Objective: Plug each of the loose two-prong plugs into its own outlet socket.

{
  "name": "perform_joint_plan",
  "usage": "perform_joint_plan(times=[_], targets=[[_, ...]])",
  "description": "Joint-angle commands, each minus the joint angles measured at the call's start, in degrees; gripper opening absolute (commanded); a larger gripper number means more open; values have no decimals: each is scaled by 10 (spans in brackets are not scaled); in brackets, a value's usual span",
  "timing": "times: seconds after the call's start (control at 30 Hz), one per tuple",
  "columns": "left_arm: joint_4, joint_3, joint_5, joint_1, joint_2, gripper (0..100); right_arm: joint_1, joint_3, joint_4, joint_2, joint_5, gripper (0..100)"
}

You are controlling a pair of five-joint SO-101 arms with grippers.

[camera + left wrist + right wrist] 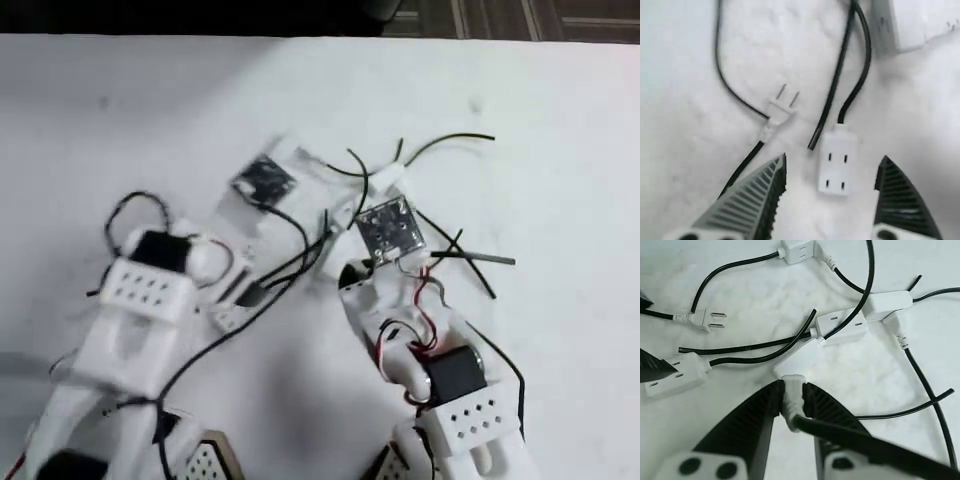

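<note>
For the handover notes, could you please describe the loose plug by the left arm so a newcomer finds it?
On the white table, look just ahead of the open left end effector. Beside the white socket block lies the loose plug: small, white, black-corded, its two bare prongs showing, whereas the block shows slots.

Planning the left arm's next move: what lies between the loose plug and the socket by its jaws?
In the left wrist view, a black cable end lies between the plug and the socket, close beside the socket.
</note>
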Motion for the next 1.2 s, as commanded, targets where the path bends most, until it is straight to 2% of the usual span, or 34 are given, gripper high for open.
perform_joint_plan(times=[0.0,0.17,0.37,0.6,0.83,1.17], targets=[[31,-3,4,-69,-98,294,-33,-25,13,-7,4,17],[34,20,4,-185,-147,294,-109,-25,15,-5,0,17],[17,113,4,-297,-208,294,-196,-31,5,10,-10,17],[-55,238,4,-405,-268,294,-252,-127,-17,197,-37,17],[-101,321,4,-431,-295,294,-301,-222,-34,361,-38,17],[-103,324,4,-467,-313,294,-332,-228,-143,468,-38,17]])
